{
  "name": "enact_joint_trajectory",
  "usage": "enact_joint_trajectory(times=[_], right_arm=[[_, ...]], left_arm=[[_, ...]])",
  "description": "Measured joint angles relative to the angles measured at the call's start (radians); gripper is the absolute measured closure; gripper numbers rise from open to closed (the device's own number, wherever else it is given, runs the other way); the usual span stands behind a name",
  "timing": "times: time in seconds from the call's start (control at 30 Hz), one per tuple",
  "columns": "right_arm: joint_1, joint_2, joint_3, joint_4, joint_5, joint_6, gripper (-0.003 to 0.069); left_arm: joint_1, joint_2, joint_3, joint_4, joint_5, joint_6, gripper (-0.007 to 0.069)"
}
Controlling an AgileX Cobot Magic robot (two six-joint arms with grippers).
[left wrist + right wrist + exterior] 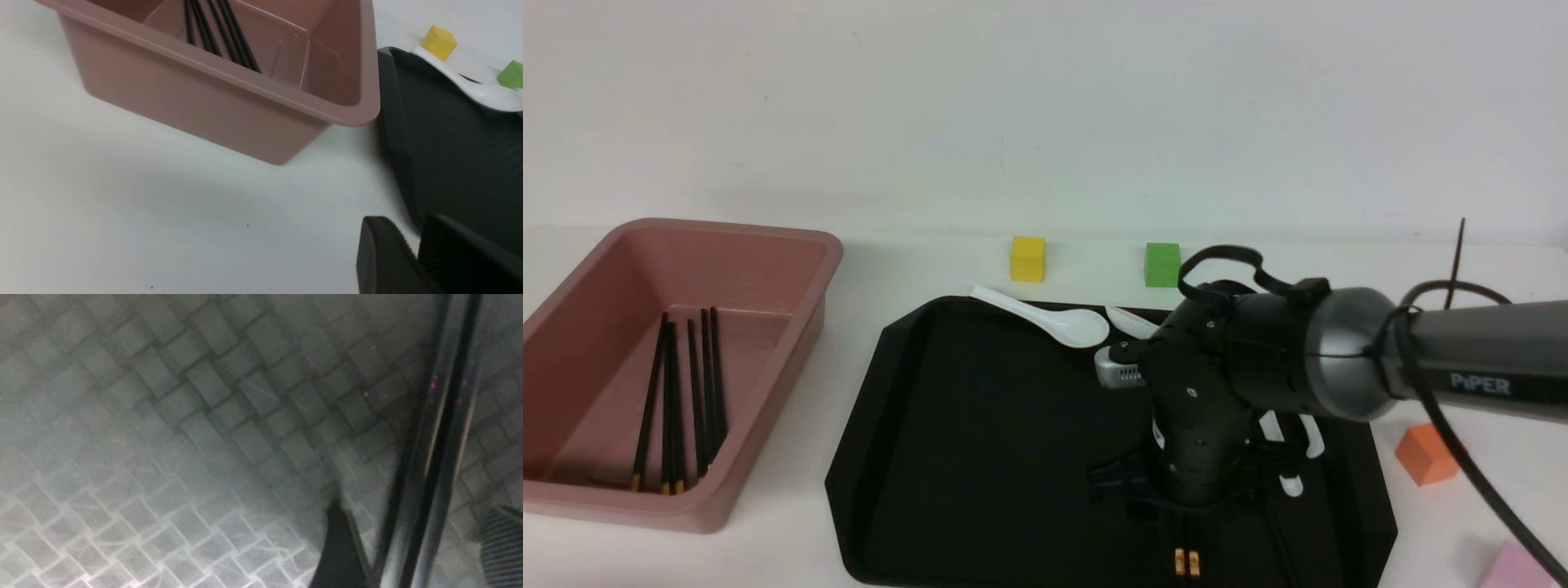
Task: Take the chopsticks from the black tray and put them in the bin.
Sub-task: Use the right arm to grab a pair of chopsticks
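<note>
The white desk (792,563) carries the black tray (980,457) at centre, with the pink bin (605,502) apart on its left. The right arm (1339,359) reaches down over the tray's near right part, and in the front view its bulk hides its own tips. Only the right wrist view shows the right fingers (339,555): they are spread, one on each side of two chopsticks (433,457) lying side by side on the tray's textured floor. The front view shows just their gold-banded ends. Several more lie in the bin. The left fingers (388,261) appear only in the left wrist view, drawn together and holding nothing, well above the desk beside the tray. White spoons (1054,320) rest at the tray's far rim. A yellow cube (1027,259) and a green cube (1162,264) stand beyond it.
</note>
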Motion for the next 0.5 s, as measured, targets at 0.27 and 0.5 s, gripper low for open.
enact_joint_trajectory(times=[0.27,0.5], right_arm=[[0.000,0.013,-0.012,0.053,-0.009,0.000,0.0407],[0.000,0.007,-0.018,0.077,-0.011,-0.082,0.0524]], left_arm=[[0.000,0.000,0.000,0.000,0.000,0.000,0.0459],[0.000,0.000,0.000,0.000,0.000,0.000,0.0448]])
